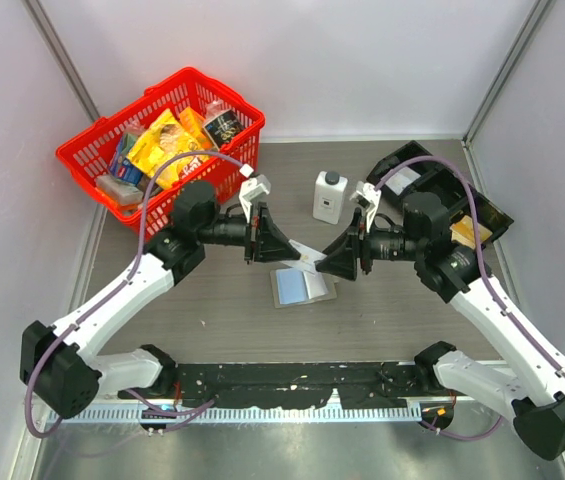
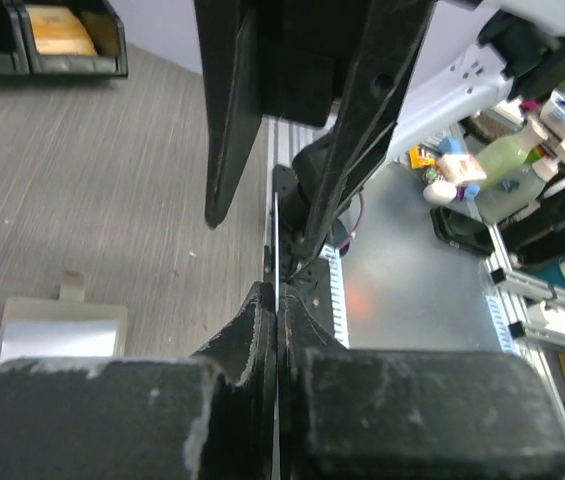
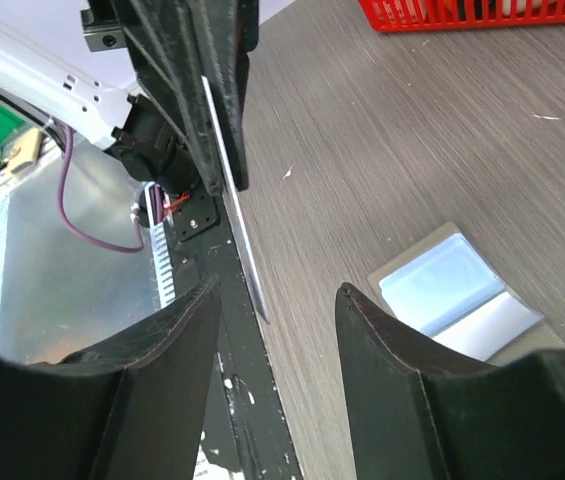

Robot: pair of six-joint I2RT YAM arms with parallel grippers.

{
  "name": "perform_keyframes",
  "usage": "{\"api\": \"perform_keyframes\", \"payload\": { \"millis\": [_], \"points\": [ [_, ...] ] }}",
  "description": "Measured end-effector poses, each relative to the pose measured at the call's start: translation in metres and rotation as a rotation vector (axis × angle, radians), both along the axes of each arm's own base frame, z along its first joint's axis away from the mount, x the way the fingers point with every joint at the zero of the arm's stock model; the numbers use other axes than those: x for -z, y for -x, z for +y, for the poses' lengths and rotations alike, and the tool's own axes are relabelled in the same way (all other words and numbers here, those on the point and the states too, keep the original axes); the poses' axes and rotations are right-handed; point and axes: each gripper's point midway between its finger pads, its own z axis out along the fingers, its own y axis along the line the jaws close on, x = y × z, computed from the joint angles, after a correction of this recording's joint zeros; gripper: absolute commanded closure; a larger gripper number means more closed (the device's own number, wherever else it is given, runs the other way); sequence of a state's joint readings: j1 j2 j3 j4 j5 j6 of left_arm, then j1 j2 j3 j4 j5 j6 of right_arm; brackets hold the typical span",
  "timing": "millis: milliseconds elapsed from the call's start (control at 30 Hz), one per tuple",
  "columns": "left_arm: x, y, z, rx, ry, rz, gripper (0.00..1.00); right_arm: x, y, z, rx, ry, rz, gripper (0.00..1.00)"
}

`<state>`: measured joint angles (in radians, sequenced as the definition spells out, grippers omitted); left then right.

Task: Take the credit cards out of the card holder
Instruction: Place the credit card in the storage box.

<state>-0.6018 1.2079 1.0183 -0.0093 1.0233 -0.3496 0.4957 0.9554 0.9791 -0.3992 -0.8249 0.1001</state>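
My left gripper point(image 1: 270, 243) is shut on a thin pale credit card point(image 1: 306, 254) and holds it edge-up above the table. In the left wrist view the card point(image 2: 276, 240) is a thin white line pinched between my shut fingertips point(image 2: 262, 320). My right gripper point(image 1: 340, 260) is open, facing the left one, with the card's free end point(image 3: 234, 215) just in front of its spread fingers point(image 3: 372, 330). The taupe card holder point(image 1: 326, 295) lies flat on the table below both grippers, with a light blue card point(image 1: 292, 287) showing in it. It also shows in the right wrist view point(image 3: 417, 255).
A red basket point(image 1: 237, 110) of packets stands at the back left. A white bottle point(image 1: 329, 197) stands behind the grippers. A long black tray point(image 1: 482, 205) with compartments lies at the back right. The arm bases sit on a black rail point(image 1: 292, 380) at the near edge.
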Motion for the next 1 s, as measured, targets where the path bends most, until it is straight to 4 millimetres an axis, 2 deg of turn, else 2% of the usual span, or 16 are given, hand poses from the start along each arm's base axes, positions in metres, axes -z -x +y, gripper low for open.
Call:
{"api": "perform_keyframes", "payload": {
  "millis": [133,267,400,433,467,500,533,567,633,700,733,833,933,1000],
  "points": [
    [-0.015,0.001,0.002,-0.049,0.083,-0.002,1.0,0.001,-0.002,0.006,0.018,-0.085,0.012,0.46],
    [-0.034,0.004,0.004,-0.08,0.152,-0.018,1.0,-0.01,-0.003,0.014,0.002,-0.198,0.006,0.49],
    [-0.049,0.004,0.005,-0.095,0.209,-0.027,1.0,-0.029,-0.001,0.019,-0.023,-0.283,-0.021,0.64],
    [-0.05,0.003,0.005,-0.097,0.217,-0.024,1.0,-0.035,0.0,0.019,-0.03,-0.302,-0.03,0.72],
    [-0.051,0.003,0.005,-0.097,0.223,-0.023,1.0,-0.04,0.001,0.02,-0.039,-0.319,-0.04,0.75],
    [-0.052,0.003,0.005,-0.098,0.227,-0.02,1.0,-0.045,0.002,0.02,-0.045,-0.335,-0.05,0.84],
    [-0.053,0.003,0.005,-0.1,0.232,-0.016,0.99,-0.049,0.002,0.02,-0.051,-0.347,-0.058,0.89],
    [-0.054,0.003,0.005,-0.103,0.235,-0.014,0.92,-0.052,0.003,0.02,-0.057,-0.357,-0.065,0.98],
    [-0.054,0.001,0.004,-0.113,0.236,-0.014,0.7,-0.056,0.005,0.02,-0.064,-0.369,-0.072,0.99],
    [-0.053,-0.002,0.004,-0.13,0.234,-0.014,0.37,-0.057,0.004,0.02,-0.061,-0.373,-0.067,0.99],
    [-0.052,-0.005,0.005,-0.139,0.231,-0.019,0.27,-0.056,0.002,0.019,-0.054,-0.372,-0.066,0.99],
    [-0.043,-0.018,0.009,-0.204,0.202,0.002,0.11,-0.052,-0.013,0.011,0.003,-0.359,-0.057,0.99],
    [-0.028,-0.044,0.022,-0.345,0.138,0.029,0.02,-0.039,-0.038,-0.007,0.119,-0.32,-0.032,0.99],
    [-0.018,-0.063,0.035,-0.468,0.079,0.04,0.0,-0.029,-0.059,-0.024,0.211,-0.291,-0.004,0.99]
  ]
}}
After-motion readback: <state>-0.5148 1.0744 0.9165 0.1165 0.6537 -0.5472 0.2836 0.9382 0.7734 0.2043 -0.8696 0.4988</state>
